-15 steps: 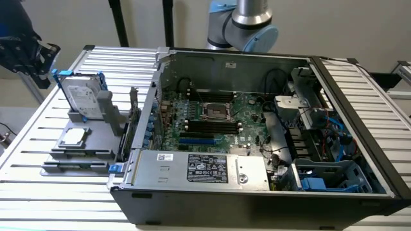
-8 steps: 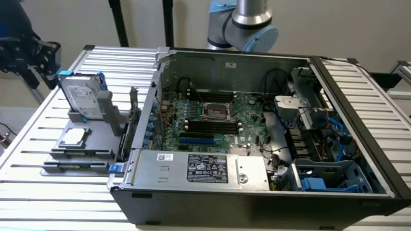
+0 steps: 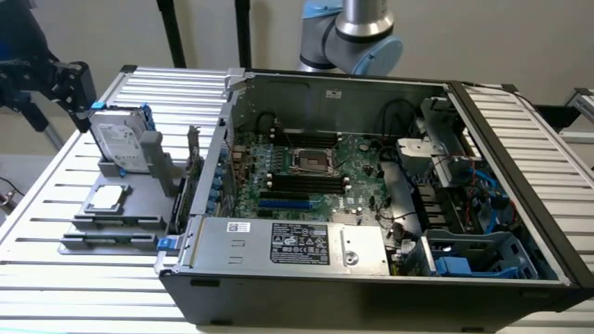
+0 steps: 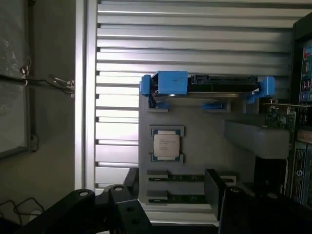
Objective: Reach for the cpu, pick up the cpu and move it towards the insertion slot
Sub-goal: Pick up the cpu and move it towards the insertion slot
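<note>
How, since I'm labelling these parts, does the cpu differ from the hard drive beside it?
The cpu is a small square, while the hard drive is a far larger rectangle. The cpu lies flat in its recess, while the hard drive stands on edge. The hard drive sits in a blue bracket, and the cpu has none. Both have silvery faces and rest on the same grey holder.

Hard drive (image 3: 121, 142): on edge in a blue-edged bracket, just ahead of the claw (image 4: 170, 183).
Grey holder (image 3: 130, 224): flat on the slatted table (image 3: 37, 209), below the claw.
Computer case (image 3: 371, 299): open, beside the holder, farther from the claw.
Memory slots (image 3: 299, 182): black and blue, inside the case.
</note>
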